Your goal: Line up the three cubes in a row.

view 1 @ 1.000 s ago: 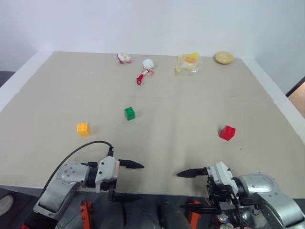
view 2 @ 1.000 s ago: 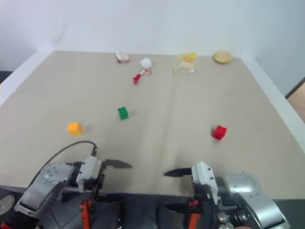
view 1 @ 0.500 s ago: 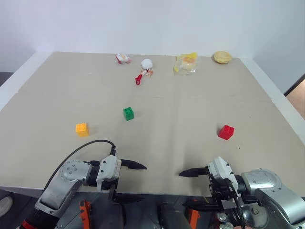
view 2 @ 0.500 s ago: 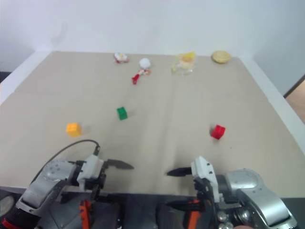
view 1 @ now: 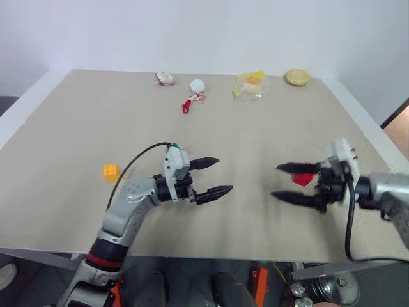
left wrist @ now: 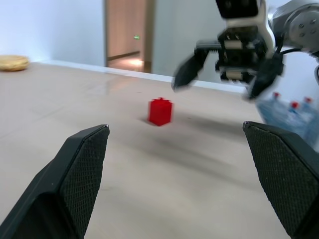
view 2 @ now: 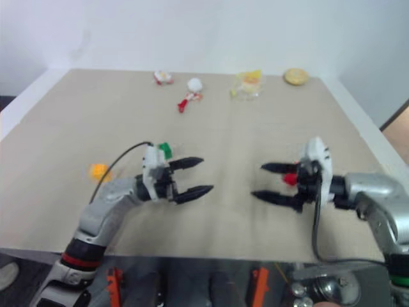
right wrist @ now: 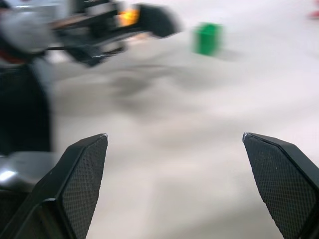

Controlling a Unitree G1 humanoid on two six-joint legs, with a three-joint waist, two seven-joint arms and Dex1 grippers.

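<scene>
The reach is well under way: left hand (view 1: 213,175) and right hand (view 1: 291,182) hang spread wide and empty at mid-frame. Red cube (left wrist: 160,111) sits by the right hand, green cube (view 2: 165,150) behind the left, orange cube (view 1: 110,171) at left. Next, one hand must close on a cube.
</scene>
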